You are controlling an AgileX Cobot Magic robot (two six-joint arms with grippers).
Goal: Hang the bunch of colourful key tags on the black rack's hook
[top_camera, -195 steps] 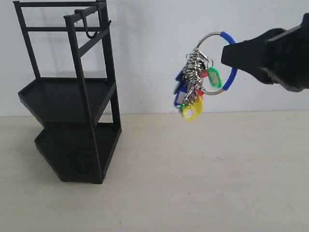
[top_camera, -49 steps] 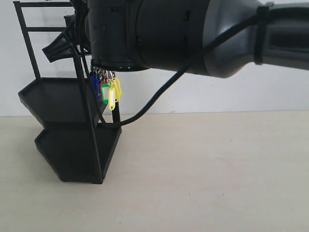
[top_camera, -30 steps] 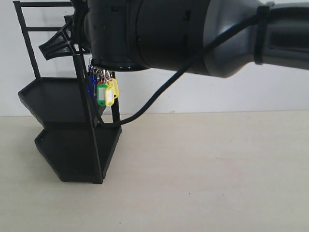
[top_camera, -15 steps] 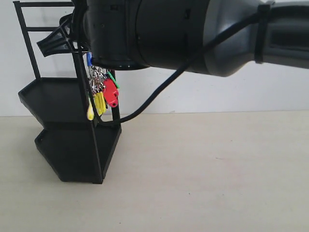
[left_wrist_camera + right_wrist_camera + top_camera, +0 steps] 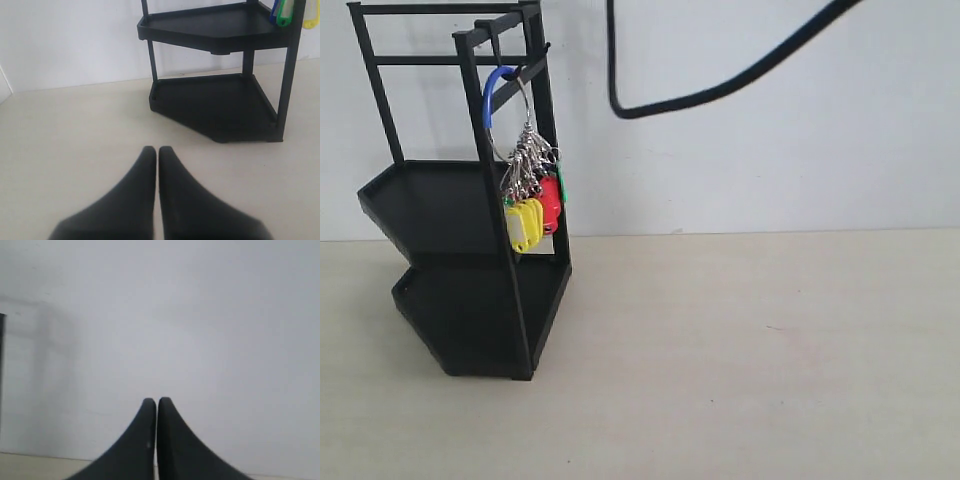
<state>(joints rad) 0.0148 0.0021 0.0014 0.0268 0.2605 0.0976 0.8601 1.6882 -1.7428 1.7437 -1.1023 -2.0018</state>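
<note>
Blue-sleeved wire ring of colourful key tag bunch [image 5: 528, 190] hung on hook [image 5: 498, 45], upper left of frame, tags dangling beside black rack [image 5: 420, 172] post. Likely light, loose, swingy; ring stiff, sleeve best hold. Left gripper [image 5: 157, 150] pressed together, empty. Right gripper [image 5: 157, 401] likewise, facing wall [image 5: 200, 315].

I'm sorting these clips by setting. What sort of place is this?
Most likely a robot lab test bench, not a home: a pale tabletop against a plain white wall, a black rack with a colourful key tag bunch hanging from it, and a black cable looping in from above.
</note>
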